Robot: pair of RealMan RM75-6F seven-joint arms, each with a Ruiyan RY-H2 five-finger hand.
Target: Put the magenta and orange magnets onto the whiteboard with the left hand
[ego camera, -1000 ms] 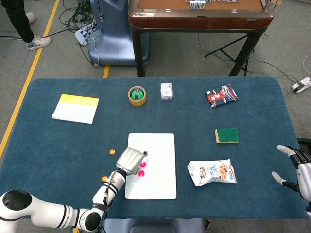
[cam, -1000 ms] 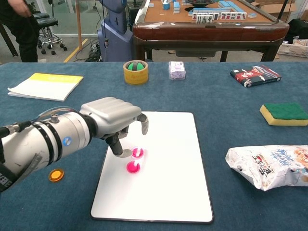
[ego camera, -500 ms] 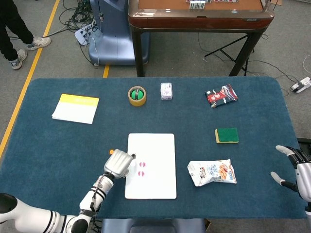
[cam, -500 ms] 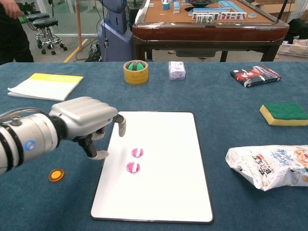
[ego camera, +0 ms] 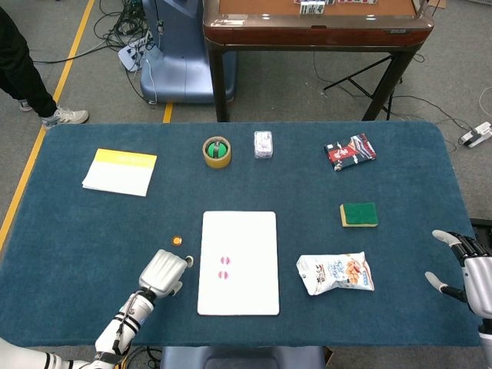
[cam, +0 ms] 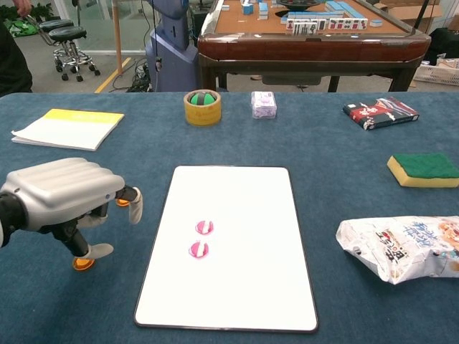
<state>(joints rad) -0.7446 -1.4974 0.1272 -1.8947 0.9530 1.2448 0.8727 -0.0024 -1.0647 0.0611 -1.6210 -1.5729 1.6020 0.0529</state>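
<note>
The whiteboard (ego camera: 246, 231) (cam: 237, 201) lies flat at the table's middle front. Two magenta magnets (ego camera: 224, 260) (ego camera: 224, 274) sit on its left half, also seen in the chest view (cam: 204, 227) (cam: 199, 249). My left hand (ego camera: 163, 270) (cam: 64, 201) hovers just left of the board, fingers apart, holding nothing. One orange magnet (cam: 82, 264) lies on the cloth right under its thumb. A second orange magnet (ego camera: 177, 241) (cam: 122, 202) lies just beyond the hand, partly hidden in the chest view. My right hand (ego camera: 461, 265) hovers open above the table's right edge.
A snack bag (ego camera: 335, 273) lies right of the board, a green sponge (ego camera: 359, 214) beyond it. Further back are a tape roll (ego camera: 217, 151), a small box (ego camera: 263, 144), a red packet (ego camera: 350, 151) and a yellow notepad (ego camera: 120, 171).
My left hand let go of the second magenta magnet on the board, then drew back left off the board to above the near orange magnet. The right hand barely moved.
</note>
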